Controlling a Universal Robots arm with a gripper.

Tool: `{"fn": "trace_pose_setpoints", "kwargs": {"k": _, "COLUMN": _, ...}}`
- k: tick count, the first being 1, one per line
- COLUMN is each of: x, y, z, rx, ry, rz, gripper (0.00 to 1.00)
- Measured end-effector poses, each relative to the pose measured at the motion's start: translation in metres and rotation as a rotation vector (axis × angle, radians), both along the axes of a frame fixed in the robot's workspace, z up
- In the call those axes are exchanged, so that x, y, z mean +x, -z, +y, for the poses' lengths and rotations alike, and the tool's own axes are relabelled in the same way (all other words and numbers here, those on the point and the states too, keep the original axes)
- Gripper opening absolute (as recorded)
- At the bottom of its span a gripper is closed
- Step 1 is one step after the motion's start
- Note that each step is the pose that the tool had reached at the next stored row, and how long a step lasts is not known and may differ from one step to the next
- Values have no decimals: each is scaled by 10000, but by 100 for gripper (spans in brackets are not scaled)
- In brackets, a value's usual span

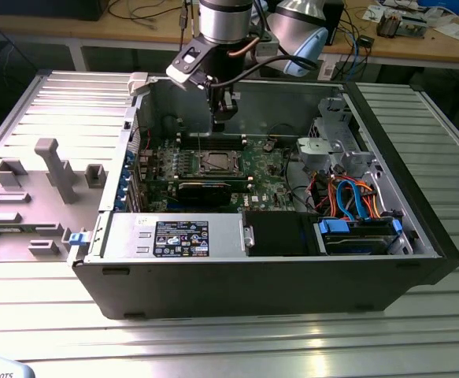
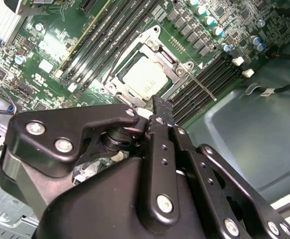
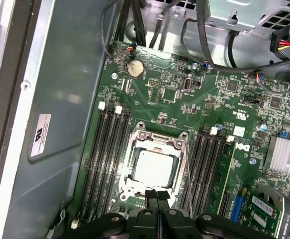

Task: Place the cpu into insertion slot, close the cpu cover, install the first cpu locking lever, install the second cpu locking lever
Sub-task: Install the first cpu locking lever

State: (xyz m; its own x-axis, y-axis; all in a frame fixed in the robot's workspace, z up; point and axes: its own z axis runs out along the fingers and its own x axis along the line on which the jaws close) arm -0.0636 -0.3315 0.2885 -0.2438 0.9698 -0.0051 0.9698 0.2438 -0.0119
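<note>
The cpu (image 3: pixel 153 167) lies flat in the insertion slot (image 1: pixel 213 163) on the green motherboard, its pale metal top showing in both wrist views (image 2: pixel 145 77). The silvery cpu cover (image 3: pixel 177 164) lies down around the chip, framing it (image 2: pixel 160 55). A thin wire locking lever (image 2: pixel 204 85) sticks out from the socket over the memory slots; another runs along the opposite side (image 2: pixel 114 59). My gripper (image 3: pixel 157 195) is shut with nothing between its fingers. It hangs above the board at the socket's edge (image 1: pixel 220 120), clear of the chip.
Black memory slots (image 3: pixel 105 159) flank the socket on both sides. The open case holds a drive cage (image 1: pixel 331 146), orange and blue cables (image 1: pixel 355 201), an expansion card (image 1: pixel 205 189) and a power supply (image 1: pixel 174 236). A grey fixture plate (image 1: pixel 48 169) lies at the exterior view's left.
</note>
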Motion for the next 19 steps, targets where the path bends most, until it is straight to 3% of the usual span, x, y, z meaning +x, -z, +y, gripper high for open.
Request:
{"fn": "trace_pose_setpoints", "kwargs": {"k": 10, "x": 0, "y": 0, "z": 0, "rx": 0, "ry": -421, "rz": 0, "gripper": 11}}
{"fn": "trace_pose_setpoints", "kwargs": {"k": 19, "x": 0, "y": 0, "z": 0, "rx": 1, "ry": -442, "rz": 0, "gripper": 11}}
